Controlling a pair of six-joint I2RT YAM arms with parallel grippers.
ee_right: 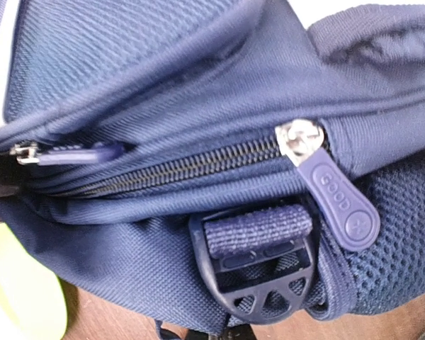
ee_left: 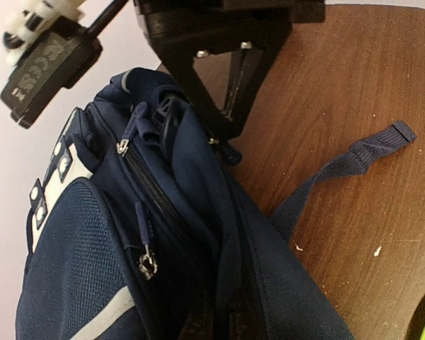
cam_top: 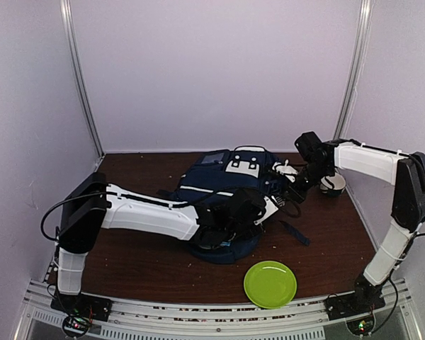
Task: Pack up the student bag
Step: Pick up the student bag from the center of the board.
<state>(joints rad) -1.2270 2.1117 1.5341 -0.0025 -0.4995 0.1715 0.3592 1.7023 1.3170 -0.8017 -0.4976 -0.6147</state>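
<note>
The student bag (cam_top: pixel 223 185), navy with a white stripe and a white dotted patch, lies in the middle of the table. My left gripper (cam_top: pixel 265 210) rests on its near right side. In the left wrist view the dark fingertips (ee_left: pixel 198 327) are shut on a fold of navy fabric beside an open zip (ee_left: pixel 152 188). My right gripper (cam_top: pixel 292 183) reaches in from the right, and its black fingers (ee_left: pixel 234 92) pinch the bag's right edge. The right wrist view is filled by the bag's side, with a closed zip, a rubber pull tab (ee_right: pixel 340 202) and a plastic buckle (ee_right: pixel 258 269).
A lime green plate (cam_top: pixel 270 283) lies near the front edge, right of centre. A white cup (cam_top: pixel 333 184) stands behind the right gripper at the right. A loose navy strap (ee_left: pixel 354 159) trails over the brown table (cam_top: pixel 142 262). White walls close in three sides.
</note>
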